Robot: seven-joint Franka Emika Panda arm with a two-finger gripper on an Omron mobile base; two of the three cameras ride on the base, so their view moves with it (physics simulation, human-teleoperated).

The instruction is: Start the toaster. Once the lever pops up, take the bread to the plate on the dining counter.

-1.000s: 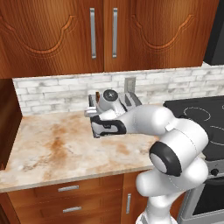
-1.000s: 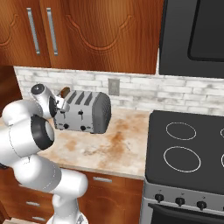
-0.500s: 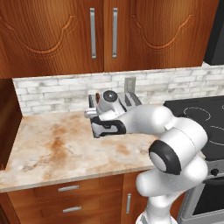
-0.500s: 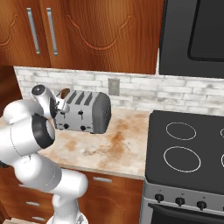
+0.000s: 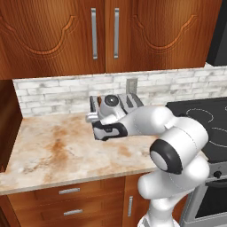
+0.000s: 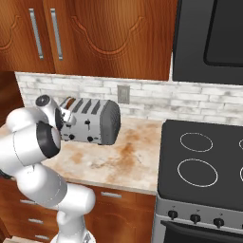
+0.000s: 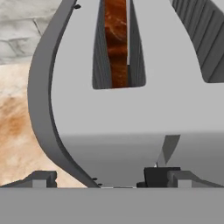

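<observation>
The silver-grey toaster [image 6: 97,122] stands on the stone worktop against the brick wall, also seen behind my hand as the toaster [image 5: 131,100]. The bread [image 7: 117,43] sits upright in a slot of the toaster [image 7: 109,131], its brown top edge just showing as the bread [image 6: 69,101] at the left end. My gripper [image 7: 109,180] is open and pressed close to the toaster's face, the gripper [image 6: 66,118] at its left part. A black lever [image 7: 155,173] sits right beside my right fingertip [image 7: 177,177]. Nothing is held. The plate and the dining counter are out of view.
A black stove [image 6: 201,163] adjoins the worktop on the right. Wooden cabinets [image 5: 104,33] hang above, and a wall outlet [image 6: 123,93] is behind the toaster. Bare worktop [image 5: 53,146] stretches left to a wooden side panel [image 5: 8,117].
The hand has edged slightly lower against the toaster's face. The jaws stay open and the toaster has not moved, but the bread has sunk lower into its slot.
</observation>
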